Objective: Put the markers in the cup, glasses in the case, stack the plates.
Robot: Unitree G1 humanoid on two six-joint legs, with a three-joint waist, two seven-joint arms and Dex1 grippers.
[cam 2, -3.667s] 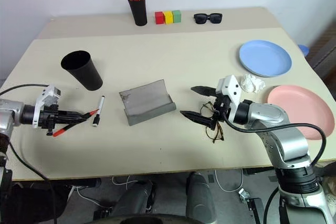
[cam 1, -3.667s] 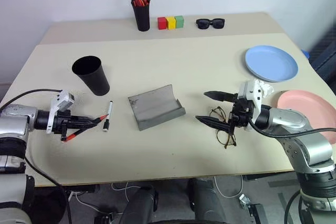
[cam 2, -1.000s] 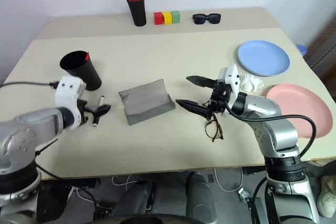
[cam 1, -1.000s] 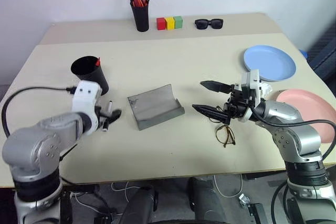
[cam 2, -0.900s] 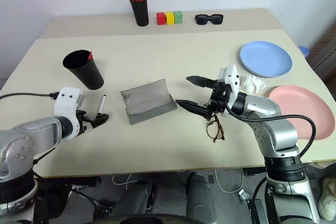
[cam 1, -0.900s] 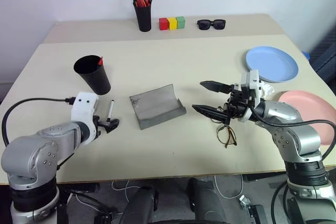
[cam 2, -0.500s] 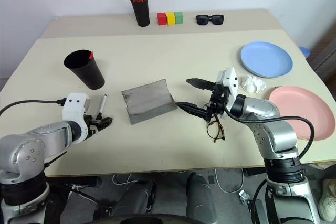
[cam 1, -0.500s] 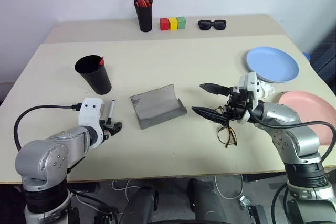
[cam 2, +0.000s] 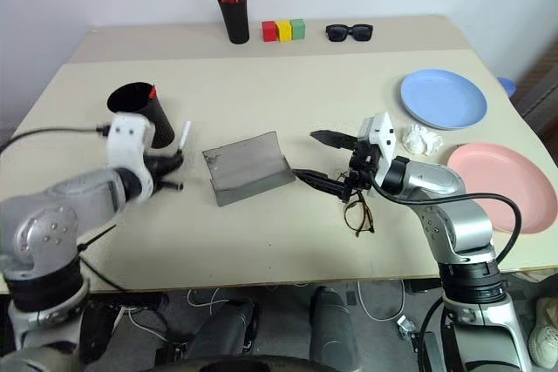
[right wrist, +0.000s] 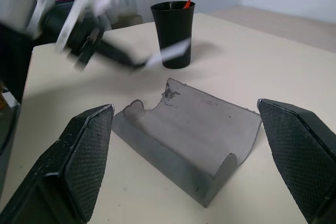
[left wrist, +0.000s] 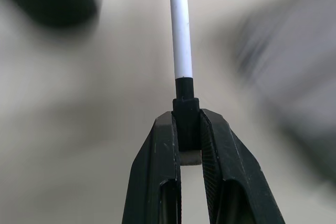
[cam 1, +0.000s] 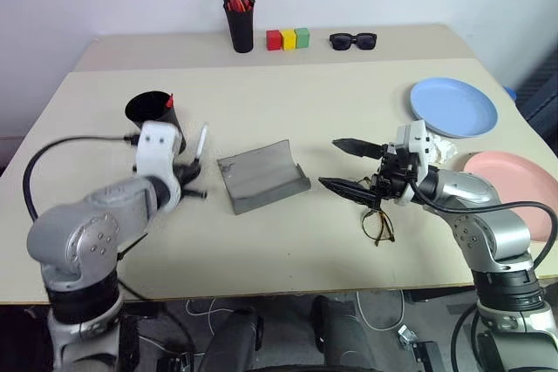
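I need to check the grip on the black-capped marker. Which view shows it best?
The left wrist view: the left gripper pinches the marker by its black cap. The head views show the marker small, tilted beside the cup; the right wrist view shows it blurred.

Black pen holder (cam 1: 240, 26), three coloured blocks (cam 1: 288, 38), sunglasses (cam 1: 352, 40), crumpled tissue (cam 2: 418, 138) on the table (cam 1: 349, 93)

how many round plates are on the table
2: a light blue round plate at the table's far right, and a pink round plate nearer, at the right edge.
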